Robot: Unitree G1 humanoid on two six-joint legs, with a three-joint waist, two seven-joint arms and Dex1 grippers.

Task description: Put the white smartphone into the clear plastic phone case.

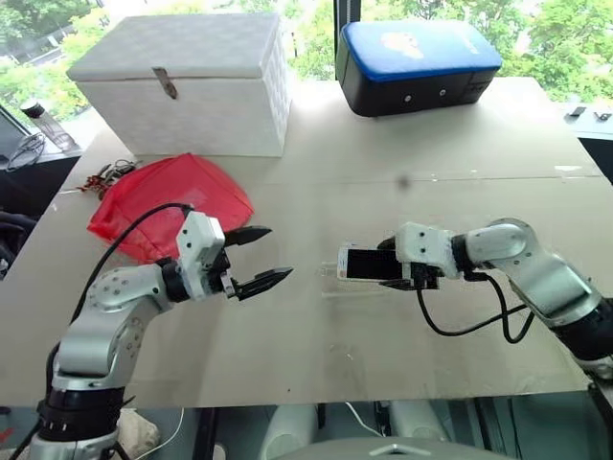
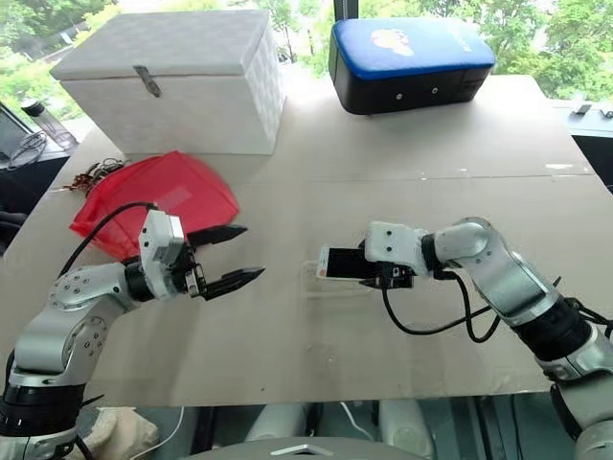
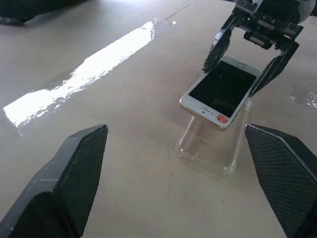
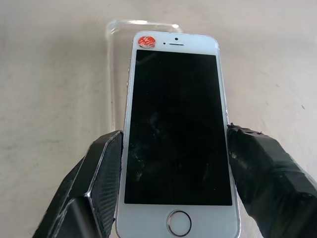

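Observation:
The white smartphone [image 4: 176, 129], black screen up and a red sticker at its far end, is held by its long edges near the home button in my right gripper [image 1: 395, 264], which is shut on it. It hangs tilted just above the clear plastic phone case [image 3: 213, 148], which lies flat on the table; the phone's far end is low over the case, and I cannot tell whether it touches. My left gripper [image 1: 278, 252] stands open and empty to the left of the case, pointing at it.
A white lidded box [image 1: 187, 81] stands at the back left, with a red mesh bag [image 1: 172, 201] in front of it. A blue and black case [image 1: 417, 62] sits at the back right. The table's front edge [image 1: 287, 401] runs close below both arms.

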